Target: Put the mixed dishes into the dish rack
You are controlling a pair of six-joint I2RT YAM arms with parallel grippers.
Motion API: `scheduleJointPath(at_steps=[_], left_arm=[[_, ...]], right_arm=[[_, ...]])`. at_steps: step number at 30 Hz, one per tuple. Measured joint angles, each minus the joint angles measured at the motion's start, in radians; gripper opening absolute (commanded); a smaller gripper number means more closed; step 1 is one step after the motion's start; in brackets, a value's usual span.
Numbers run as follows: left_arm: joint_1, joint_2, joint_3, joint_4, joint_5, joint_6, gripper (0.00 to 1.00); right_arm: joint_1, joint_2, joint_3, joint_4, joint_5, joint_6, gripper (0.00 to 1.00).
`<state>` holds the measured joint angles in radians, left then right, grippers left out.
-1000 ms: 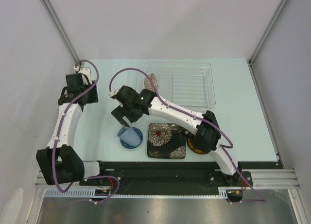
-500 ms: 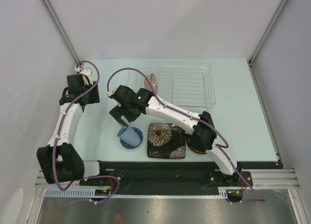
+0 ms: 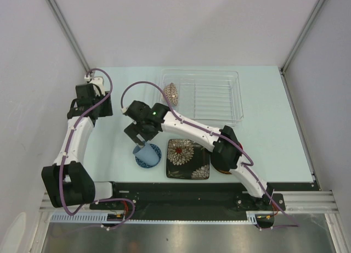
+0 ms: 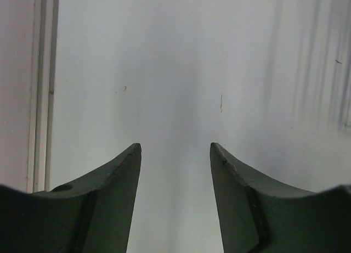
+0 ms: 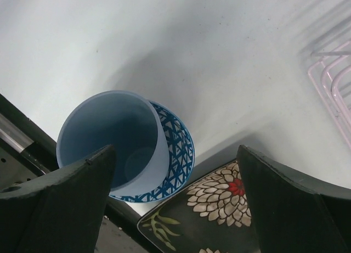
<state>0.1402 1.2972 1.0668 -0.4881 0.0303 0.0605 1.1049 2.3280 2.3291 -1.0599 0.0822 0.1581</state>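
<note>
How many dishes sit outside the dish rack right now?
4: pale blue cup on the small blue saucer, black square plate to their right, yellow saucer mostly under the right arm. Another could be hidden beneath that arm.

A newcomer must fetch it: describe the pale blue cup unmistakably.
From the clear dish rack, come toward the near edge to the black square floral plate. Left of it sits the pale blue cup on a patterned blue saucer: plain, unlike its patterned neighbours.
</note>
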Motion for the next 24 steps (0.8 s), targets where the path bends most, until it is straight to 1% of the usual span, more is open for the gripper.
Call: scheduleJointPath(at_steps=[3,8,11,14,15,16,18,20,21,23,24], left_arm=[[0.0,0.0,0.0,0.0,0.0,0.0,0.59],[0.0,0.0,0.0,0.0,-0.001,-0.001,0.59],[0.0,0.0,0.001,0.0,-0.001,-0.003,0.59],[0.0,0.002,0.001,0.0,-0.001,-0.009,0.59],[0.0,0.003,0.002,0.0,-0.001,-0.009,0.59],[0.0,0.005,0.003,0.0,-0.001,-0.01,0.63],[0.0,0.009,0.003,0.0,-0.001,-0.011,0.63],[0.0,0.012,0.003,0.0,-0.001,-0.012,0.63],[0.0,0.012,0.003,0.0,-0.001,-0.012,0.63],[0.0,0.013,0.005,0.0,-0.001,-0.012,0.64],[0.0,0.014,0.006,0.0,-0.001,-0.012,0.63]], right_arm=[[0.0,-0.01,-0.04,0.033,0.0,0.007,0.93],[0.0,-0.068,-0.179,0.042,0.013,0.008,0.89],[0.0,-0.102,-0.252,0.04,0.019,0.011,0.85],[0.0,-0.135,-0.298,0.042,0.025,0.017,0.76],[0.0,-0.147,-0.309,0.042,0.026,0.021,0.71],[0.0,-0.157,-0.316,0.043,0.027,0.022,0.68],[0.0,-0.171,-0.319,0.046,0.027,0.024,0.61],[0.0,-0.179,-0.319,0.054,0.026,0.026,0.57],[0.0,-0.179,-0.319,0.057,0.026,0.023,0.51],[0.0,-0.179,-0.319,0.062,0.025,0.022,0.46],[0.0,-0.179,-0.319,0.063,0.024,0.021,0.46]])
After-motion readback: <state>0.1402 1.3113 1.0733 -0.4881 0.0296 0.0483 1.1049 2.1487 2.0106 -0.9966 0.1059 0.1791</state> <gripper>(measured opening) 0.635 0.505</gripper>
